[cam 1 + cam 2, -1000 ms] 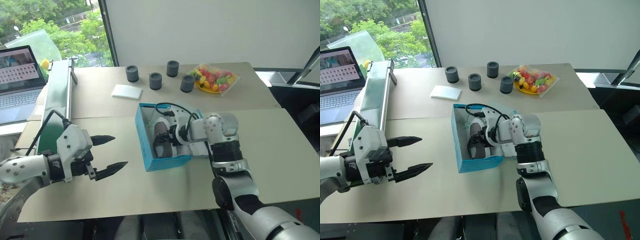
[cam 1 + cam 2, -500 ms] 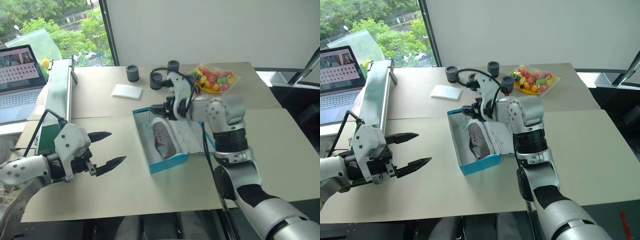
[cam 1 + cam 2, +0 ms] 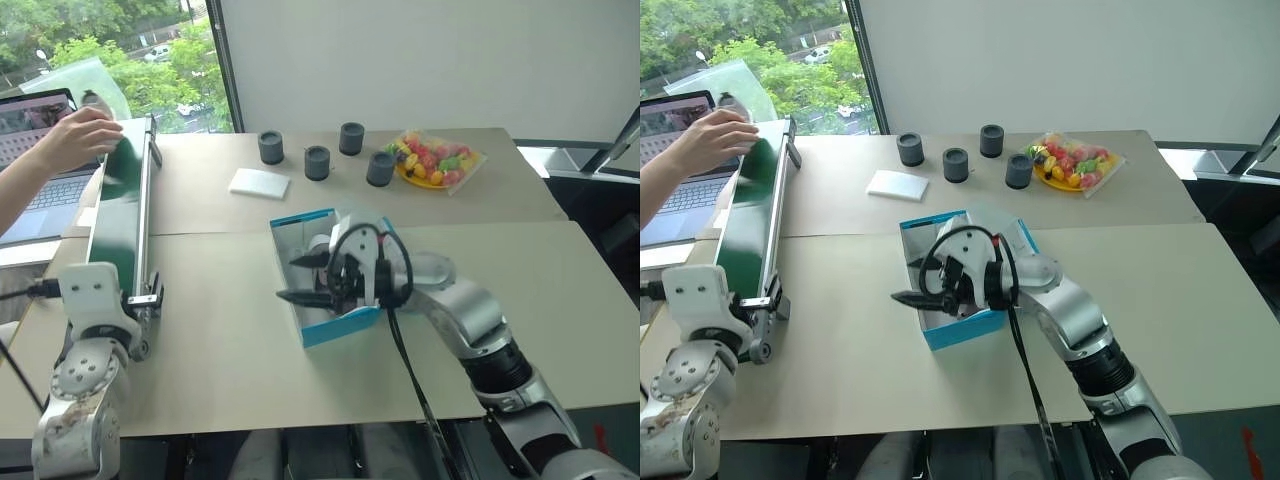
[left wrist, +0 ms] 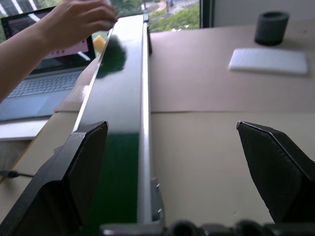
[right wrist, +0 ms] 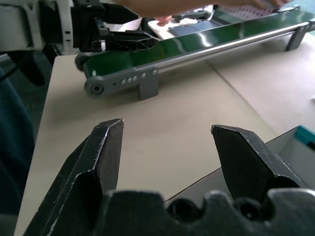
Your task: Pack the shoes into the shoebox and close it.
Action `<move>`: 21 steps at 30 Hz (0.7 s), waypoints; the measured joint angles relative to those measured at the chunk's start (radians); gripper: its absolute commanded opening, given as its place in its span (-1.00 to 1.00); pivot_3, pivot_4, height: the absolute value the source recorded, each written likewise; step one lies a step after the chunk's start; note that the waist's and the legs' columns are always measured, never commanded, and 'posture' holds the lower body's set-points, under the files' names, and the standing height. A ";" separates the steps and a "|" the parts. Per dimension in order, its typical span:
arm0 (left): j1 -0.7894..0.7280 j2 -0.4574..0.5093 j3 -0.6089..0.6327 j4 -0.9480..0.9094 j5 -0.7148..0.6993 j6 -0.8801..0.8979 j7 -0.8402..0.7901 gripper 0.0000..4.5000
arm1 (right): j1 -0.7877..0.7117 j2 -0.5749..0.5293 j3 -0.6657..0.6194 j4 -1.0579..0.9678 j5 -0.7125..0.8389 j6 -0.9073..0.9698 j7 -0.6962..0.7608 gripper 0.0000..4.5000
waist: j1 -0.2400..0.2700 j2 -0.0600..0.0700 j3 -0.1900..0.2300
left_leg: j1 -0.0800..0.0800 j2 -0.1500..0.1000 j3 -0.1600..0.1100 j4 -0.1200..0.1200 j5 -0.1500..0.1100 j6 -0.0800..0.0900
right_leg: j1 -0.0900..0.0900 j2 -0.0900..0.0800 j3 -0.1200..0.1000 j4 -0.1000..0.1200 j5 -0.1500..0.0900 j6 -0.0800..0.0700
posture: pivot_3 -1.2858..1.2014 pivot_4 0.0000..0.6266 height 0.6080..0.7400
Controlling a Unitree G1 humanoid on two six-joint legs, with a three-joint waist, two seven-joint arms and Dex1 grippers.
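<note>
On the far left, a person's hand rests on the far end of a long green conveyor belt that runs down the left side of the tan table, with a laptop beyond it. My left gripper sits just beside the near end of that belt, pointing along it, jaws spread wide and holding nothing. If I swing this arm without looking, I judge it could knock the belt or come too near the person's hand.

Toward the middle, a flat white pad and four dark cylinders lie farther back, well apart from my work. In the centre stands the blue shoebox, open. My right gripper hangs over its left part, pointing to my left, jaws apart and empty. My wrist hides most of the inside, so I cannot tell whether both shoes are in it, nor where the lid hangs.

The risks I see: my black cable trails across the box's near wall and could snag and drag the box; closing blind could pinch a shoe or lace under the lid, or shove the light box away.

Back right, a plate of colourful toy fruit and vegetables sits clear of all this.
</note>
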 measured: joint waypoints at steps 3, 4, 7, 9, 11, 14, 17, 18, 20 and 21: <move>0.029 -0.001 0.021 0.008 -0.002 -0.002 -0.020 1.00 | 0.000 0.039 0.000 0.027 -0.011 -0.049 0.005 0.53 | 0.003 0.000 0.000 | 0.002 0.001 0.000 0.000 0.000 0.000 | 0.002 0.000 0.000 0.000 0.000 0.000 | 0.03 -0.52 0.80; 0.030 -0.002 0.031 0.009 -0.004 -0.002 -0.026 1.00 | 0.001 0.047 0.001 0.033 -0.012 -0.057 0.005 0.53 | 0.004 0.000 0.000 | 0.002 0.002 0.000 0.000 0.000 0.000 | 0.002 0.000 0.000 0.000 0.000 0.000 | 0.03 -0.52 0.80; 0.032 -0.002 0.070 0.009 -0.016 -0.002 -0.043 1.00 | 0.008 0.068 0.000 0.053 -0.016 -0.073 0.001 0.53 | 0.009 -0.001 -0.001 | 0.002 0.001 0.000 0.000 0.000 0.000 | 0.002 0.000 -0.001 -0.001 0.000 0.000 | 0.03 -0.52 0.80; 0.032 -0.002 0.085 0.009 -0.023 -0.002 -0.050 1.00 | 0.019 0.082 0.000 0.064 -0.019 -0.077 -0.005 0.53 | 0.009 -0.001 -0.001 | 0.002 0.002 0.000 0.000 0.000 0.000 | 0.002 0.000 0.000 -0.001 0.000 0.000 | 0.03 -0.52 0.80; 0.034 -0.002 0.091 0.009 -0.026 -0.002 -0.059 1.00 | 0.024 0.084 0.000 0.070 -0.024 -0.077 -0.007 0.53 | 0.009 -0.001 -0.001 | 0.001 0.002 0.000 0.000 0.000 0.000 | 0.002 0.000 0.000 -0.001 0.000 0.000 | 0.03 -0.52 0.80; 0.039 -0.002 0.091 0.009 -0.032 -0.001 -0.068 1.00 | 0.026 0.087 -0.001 0.070 -0.028 -0.078 -0.009 0.97 | 0.008 -0.001 -0.001 | 0.002 0.002 -0.001 0.000 0.000 0.000 | 0.002 0.000 0.000 -0.001 0.000 0.000 | 0.03 -0.52 0.80; 0.040 -0.002 0.091 0.009 -0.036 -0.001 -0.072 1.00 | 0.038 0.095 -0.001 0.073 -0.028 -0.080 -0.011 0.97 | 0.007 -0.001 -0.001 | 0.002 0.002 0.000 0.000 0.000 0.000 | 0.002 0.000 0.000 -0.001 0.000 0.000 | 0.03 -0.52 0.80; 0.040 -0.002 0.091 0.009 -0.037 -0.001 -0.073 1.00 | 0.038 0.095 -0.001 0.076 -0.030 -0.085 -0.011 0.97 | 0.007 -0.001 -0.001 | 0.002 0.002 0.000 0.000 0.000 0.000 | 0.002 0.000 0.000 -0.001 0.000 0.000 | 0.03 -0.52 0.80; 0.039 -0.002 0.091 0.009 -0.038 -0.001 -0.073 1.00 | 0.038 0.093 -0.001 0.077 -0.045 -0.103 -0.010 0.97 | 0.007 -0.001 -0.001 | 0.002 0.002 0.000 0.000 0.000 0.000 | 0.002 0.000 0.000 -0.001 0.000 0.000 | 0.03 -0.52 0.80; 0.039 -0.002 0.091 0.009 -0.039 -0.001 -0.073 1.00 | 0.038 0.092 -0.001 0.078 -0.051 -0.111 -0.009 0.97 | 0.007 -0.001 -0.001 | 0.002 0.002 0.000 0.000 0.000 0.000 | 0.002 0.000 0.000 -0.001 0.000 0.000 | 0.03 -0.52 0.80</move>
